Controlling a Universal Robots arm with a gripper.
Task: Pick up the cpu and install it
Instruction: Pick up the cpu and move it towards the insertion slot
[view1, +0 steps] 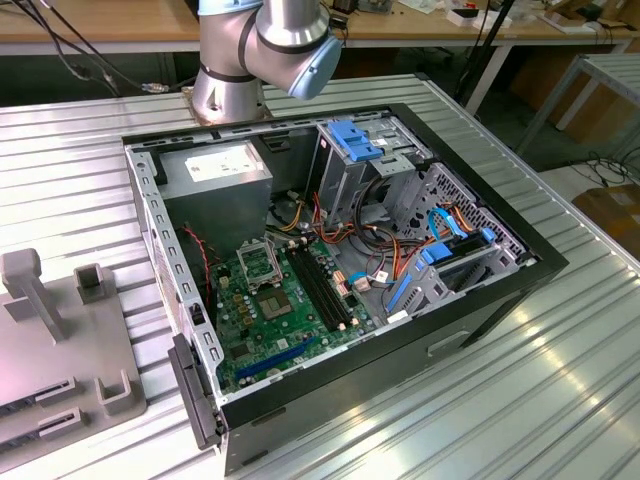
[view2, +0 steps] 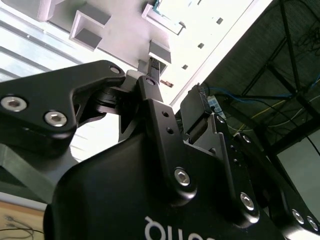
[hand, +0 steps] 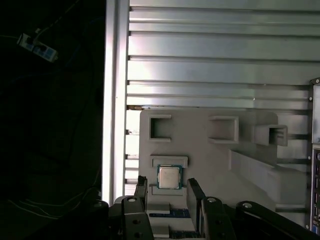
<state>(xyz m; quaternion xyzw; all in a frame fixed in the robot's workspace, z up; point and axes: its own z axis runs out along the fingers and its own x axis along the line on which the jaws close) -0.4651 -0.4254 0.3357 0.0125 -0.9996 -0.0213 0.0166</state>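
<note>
- Gripper (hand: 167, 183): in the first wrist view, its two black fingers (hand: 141, 192) are spread well apart and nothing is clamped between them. It is held above the near edge of a grey fixture plate (hand: 215, 160).
- The cpu (hand: 169, 177): a small square chip with a silvery-grey top is seated flat in a pocket of the fixture plate, bracketed by two raised lips. It is seen in the gap between the open fingertips, and no contact with either finger is seen.
- Gripper (view2: 176, 79), second wrist view: the same fingers (view2: 152, 75) are seen from behind the black gripper body. The jaws are parted, and the pale fixture plate (view2: 120, 30) is seen beyond them.
- Fixture plate (view1: 55, 355), exterior view: it is laid on the ribbed aluminium table (view1: 560, 400) at the exterior view's left, beside an open computer case (view1: 500, 290).
- Motherboard (view1: 290, 335): the green board is mounted flat on the floor of the case.
- Socket (view1: 258, 262): a square metal frame with a dark centre is located on the far part of the board. Black memory slots (view1: 325, 290) are placed at its right in the exterior view.
- Robot arm (view1: 265, 50): its grey and blue joint is seen at the far side of the case, rising from a base on the table.
</note>
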